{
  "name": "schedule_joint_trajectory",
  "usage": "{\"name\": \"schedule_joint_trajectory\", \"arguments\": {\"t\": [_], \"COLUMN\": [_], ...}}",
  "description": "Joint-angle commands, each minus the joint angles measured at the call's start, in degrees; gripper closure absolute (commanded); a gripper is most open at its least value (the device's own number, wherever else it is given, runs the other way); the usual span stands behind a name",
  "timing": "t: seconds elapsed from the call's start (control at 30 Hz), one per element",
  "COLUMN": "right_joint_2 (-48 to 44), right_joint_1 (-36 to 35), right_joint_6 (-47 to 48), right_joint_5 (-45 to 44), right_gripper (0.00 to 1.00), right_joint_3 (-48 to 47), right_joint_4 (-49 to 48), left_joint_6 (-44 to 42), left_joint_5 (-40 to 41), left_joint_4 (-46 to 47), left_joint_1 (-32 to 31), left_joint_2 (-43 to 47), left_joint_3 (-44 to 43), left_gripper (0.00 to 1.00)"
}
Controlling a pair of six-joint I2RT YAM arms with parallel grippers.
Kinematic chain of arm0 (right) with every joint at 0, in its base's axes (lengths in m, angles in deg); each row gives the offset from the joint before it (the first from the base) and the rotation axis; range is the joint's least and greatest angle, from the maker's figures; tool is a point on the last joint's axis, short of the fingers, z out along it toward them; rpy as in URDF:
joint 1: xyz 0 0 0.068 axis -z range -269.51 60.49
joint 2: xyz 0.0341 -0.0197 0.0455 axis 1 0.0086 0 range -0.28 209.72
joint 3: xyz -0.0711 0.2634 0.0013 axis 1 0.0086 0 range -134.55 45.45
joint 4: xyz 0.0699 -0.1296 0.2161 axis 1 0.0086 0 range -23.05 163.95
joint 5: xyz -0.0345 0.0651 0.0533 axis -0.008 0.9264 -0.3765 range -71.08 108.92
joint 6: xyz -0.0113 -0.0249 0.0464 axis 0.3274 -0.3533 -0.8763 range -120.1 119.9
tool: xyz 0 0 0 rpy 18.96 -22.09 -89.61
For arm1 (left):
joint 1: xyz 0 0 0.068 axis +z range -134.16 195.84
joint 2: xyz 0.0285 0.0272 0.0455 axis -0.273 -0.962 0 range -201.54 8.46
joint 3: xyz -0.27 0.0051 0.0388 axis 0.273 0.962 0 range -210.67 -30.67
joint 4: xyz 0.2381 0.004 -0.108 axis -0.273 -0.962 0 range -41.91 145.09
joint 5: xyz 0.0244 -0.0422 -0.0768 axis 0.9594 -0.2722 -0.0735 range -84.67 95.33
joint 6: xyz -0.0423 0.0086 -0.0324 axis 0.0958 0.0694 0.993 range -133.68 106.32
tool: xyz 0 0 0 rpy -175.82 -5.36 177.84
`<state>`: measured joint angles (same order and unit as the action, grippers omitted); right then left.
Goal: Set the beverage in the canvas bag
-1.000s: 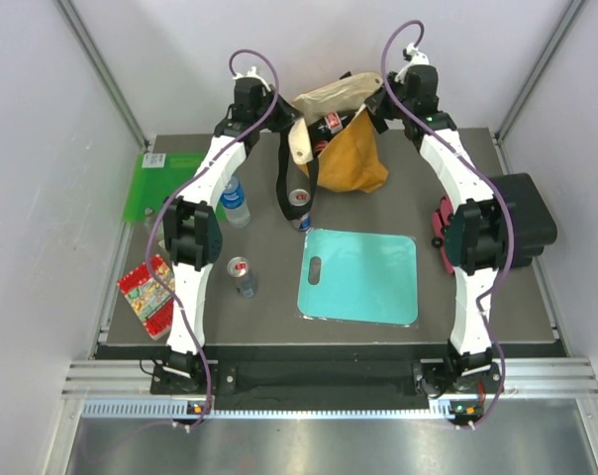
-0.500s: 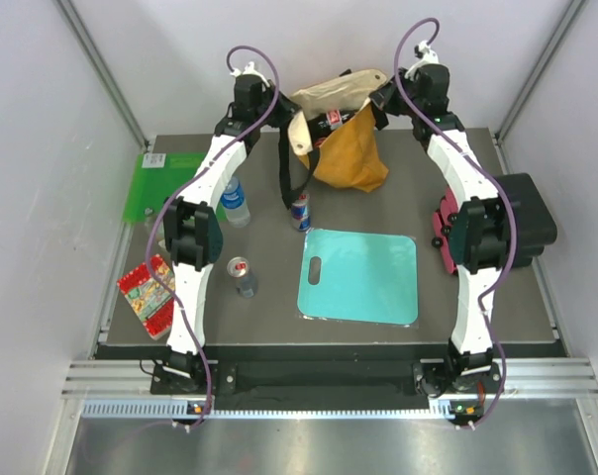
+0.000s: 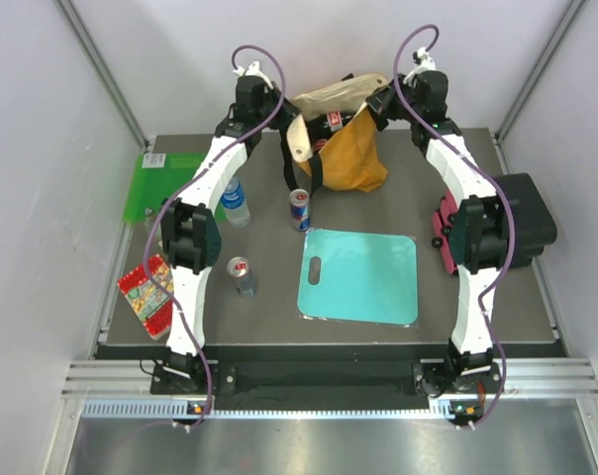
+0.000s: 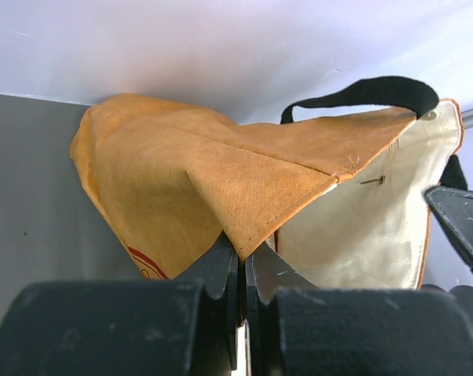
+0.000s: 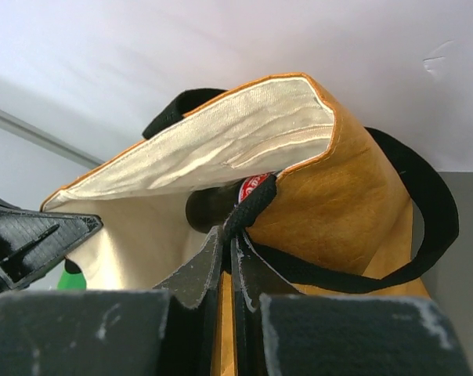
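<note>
The left gripper (image 4: pixel 241 254) is pinched shut on a folded edge of the canvas bag (image 4: pixel 166 180), and the right gripper (image 5: pixel 230 235) is clamped on the opposite rim by a black strap (image 5: pixel 442 215), spreading the mouth at the middle of the bench's far edge. A dark bottle (image 5: pixel 209 210) with a red label lies in that mouth against the cream lining, so the placing looks nearly done, with settling and release left; a blue energy-drink can (image 3: pixel 299 206), a silver can (image 3: pixel 242 275) and a water bottle (image 3: pixel 236 201) stand outside, nearer the left edge. How deep the bottle sits is hidden by fabric, and its label is unreadable.
</note>
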<state>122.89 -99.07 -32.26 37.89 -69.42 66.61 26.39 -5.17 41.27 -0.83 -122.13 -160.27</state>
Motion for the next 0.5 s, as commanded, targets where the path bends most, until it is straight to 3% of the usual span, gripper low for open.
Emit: {"name": "schedule_joint_trajectory", "arguments": {"t": [0.0,0.3,0.4,0.47], "right_joint_2": [-0.04,0.13,0.49,0.31], "right_joint_1": [1.48,1.48,1.65,1.74], "right_joint_6": [0.17,-1.68,-1.5,-0.89], "right_joint_5": [0.9,2.66,2.75,2.66], "right_gripper": [1.0,1.0,1.0,0.95], "right_joint_3": [-7.72,-7.12,-7.12,-7.04], "right_joint_4": [-5.73,-9.33,-8.63,-7.23], "left_joint_6": [-2.37,-2.45,-2.72,-3.07], "left_joint_5": [6.37,8.39,8.04,7.16], "left_joint_4": [18.4,18.66,17.34,18.21], "left_joint_1": [1.11,1.11,1.02,0.85], "left_joint_2": [11.5,9.56,8.86,9.55], "left_joint_3": [-5.21,-11.02,-9.63,-6.82], "left_gripper": [1.0,1.0,1.0,1.0]}}
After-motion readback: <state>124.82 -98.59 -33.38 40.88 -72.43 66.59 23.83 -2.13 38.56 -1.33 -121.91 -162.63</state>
